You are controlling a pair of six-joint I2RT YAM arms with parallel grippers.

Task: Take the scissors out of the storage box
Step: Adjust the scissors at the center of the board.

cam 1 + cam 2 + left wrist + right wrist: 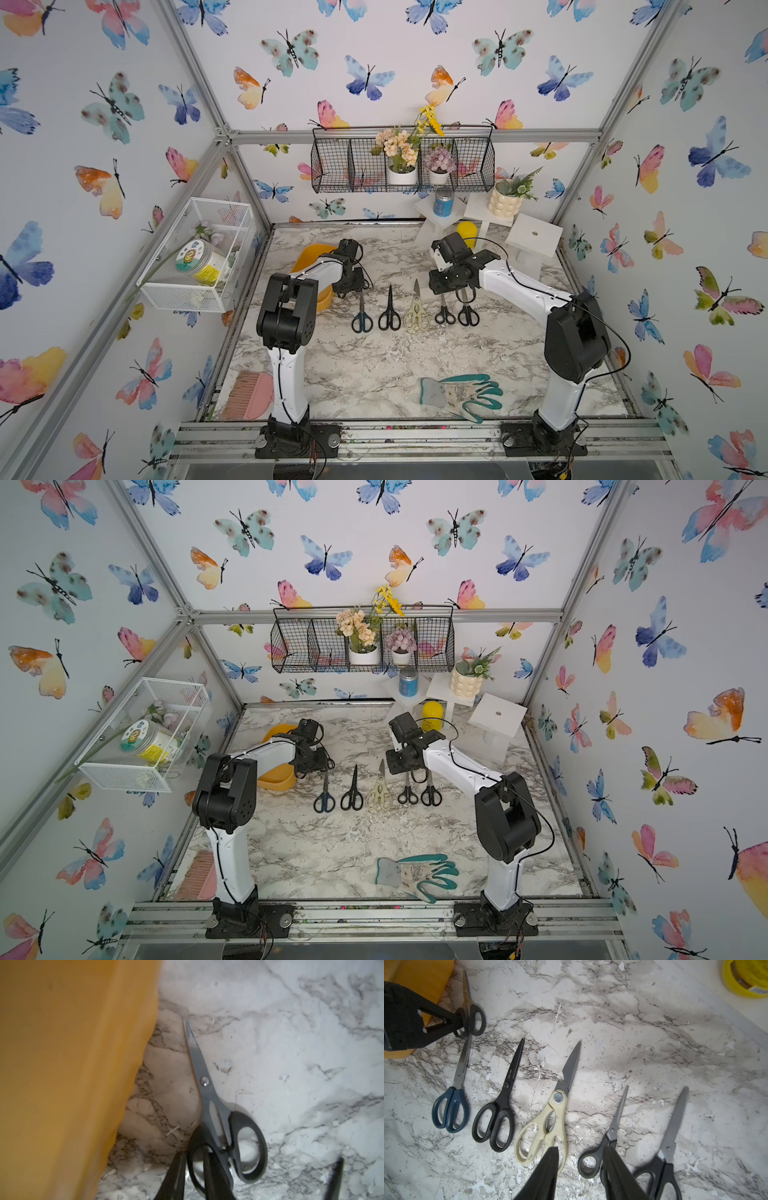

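Six scissors (500, 1103), one storage box (423, 978)

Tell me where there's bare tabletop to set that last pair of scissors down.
Bare marble lies between the row of scissors and the gloves, and behind the row, between both arms. It is crowded beside the storage box, where the left gripper holds a black pair.

Both top views look down from high in front over the whole marble surface (374, 374). Each wrist camera looks closely down at it; both catch the storage box (62, 1064).
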